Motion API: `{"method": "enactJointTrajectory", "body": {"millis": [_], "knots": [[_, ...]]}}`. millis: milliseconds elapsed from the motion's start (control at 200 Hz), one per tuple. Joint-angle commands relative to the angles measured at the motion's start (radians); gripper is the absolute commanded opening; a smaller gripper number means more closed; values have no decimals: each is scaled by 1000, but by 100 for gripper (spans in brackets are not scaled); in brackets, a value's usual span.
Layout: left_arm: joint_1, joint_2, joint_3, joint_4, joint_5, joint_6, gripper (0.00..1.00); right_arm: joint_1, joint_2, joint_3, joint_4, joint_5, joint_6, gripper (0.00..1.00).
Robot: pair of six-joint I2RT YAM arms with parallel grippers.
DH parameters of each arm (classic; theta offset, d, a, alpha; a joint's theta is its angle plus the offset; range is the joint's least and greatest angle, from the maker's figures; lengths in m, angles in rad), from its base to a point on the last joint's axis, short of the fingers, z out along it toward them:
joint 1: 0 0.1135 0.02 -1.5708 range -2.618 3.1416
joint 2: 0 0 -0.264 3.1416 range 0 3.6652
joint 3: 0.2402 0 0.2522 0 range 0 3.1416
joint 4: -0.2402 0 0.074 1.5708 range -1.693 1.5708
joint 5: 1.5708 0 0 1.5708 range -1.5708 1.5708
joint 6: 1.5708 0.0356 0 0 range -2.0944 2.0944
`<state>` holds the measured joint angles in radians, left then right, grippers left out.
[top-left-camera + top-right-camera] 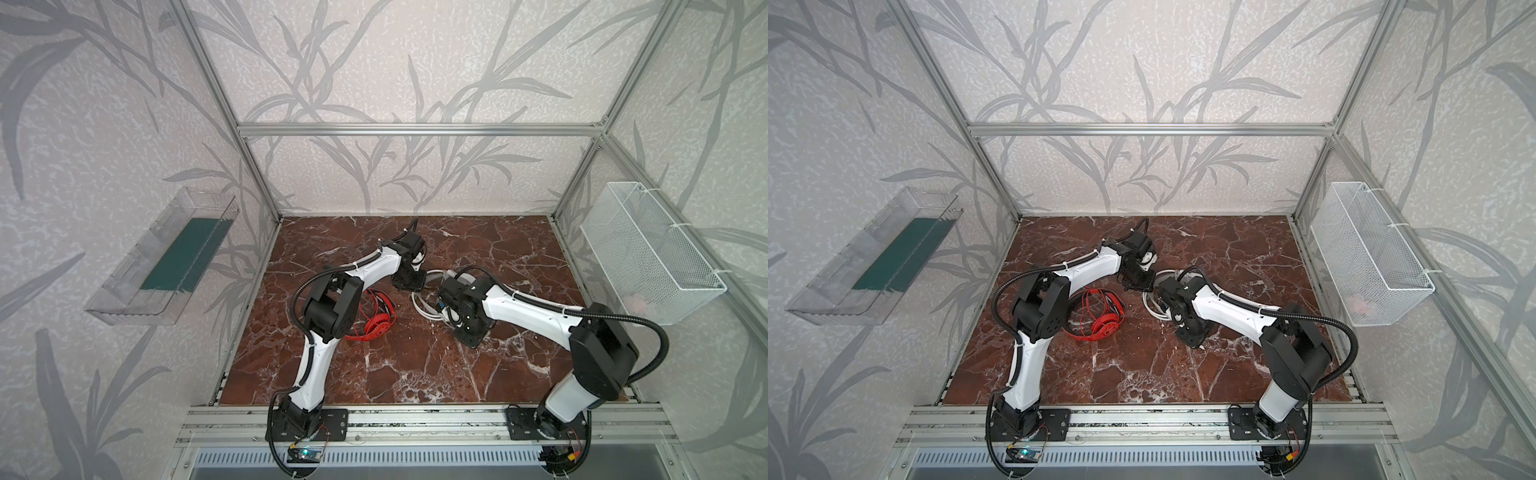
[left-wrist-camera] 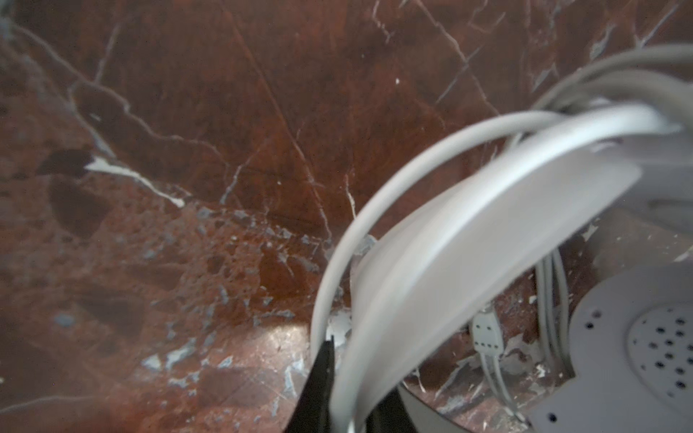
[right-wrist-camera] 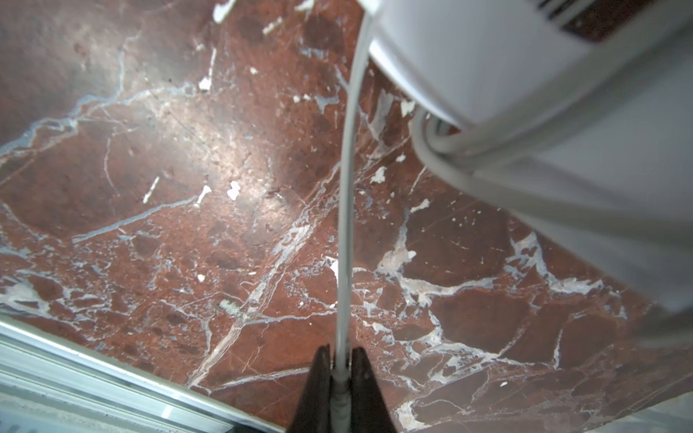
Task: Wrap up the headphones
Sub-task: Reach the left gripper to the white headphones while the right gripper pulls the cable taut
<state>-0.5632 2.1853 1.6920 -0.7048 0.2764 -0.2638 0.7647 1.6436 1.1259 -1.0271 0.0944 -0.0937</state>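
Right pincer [image 3: 339,360] is clamping the white cable [image 3: 345,206] taut while left pincer [image 2: 352,393] is gripping the white headphones [image 2: 487,232] mid-table, some coils lying round them. Red headphones [image 1: 376,326], at eight o'clock, are apparently waiting unwrapped.

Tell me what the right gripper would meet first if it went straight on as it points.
Probably the marble tabletop. The right gripper, shut on the white cable, points down at bare marble; the white headphones sit beside that line, though depth is unclear.

Red headphones [image 1: 376,326], white headphones [image 2: 487,232], white-veined maroon tabletop [image 1: 415,365]
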Motion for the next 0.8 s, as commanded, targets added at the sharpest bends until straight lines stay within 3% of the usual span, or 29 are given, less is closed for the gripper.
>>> {"method": "enactJointTrajectory", "body": {"millis": [0,345,795], "knots": [[-5,39,28,-53,-58,-7,8,-2,-44,5,-60,-32,-31,0],[-5,48,32,-42,-58,-69,2,16,-59,32,-55,-162,-120,0],[-6,37,33,-42,-63,-45,1,30,-21,204,-23,-10,-464,0]]}}
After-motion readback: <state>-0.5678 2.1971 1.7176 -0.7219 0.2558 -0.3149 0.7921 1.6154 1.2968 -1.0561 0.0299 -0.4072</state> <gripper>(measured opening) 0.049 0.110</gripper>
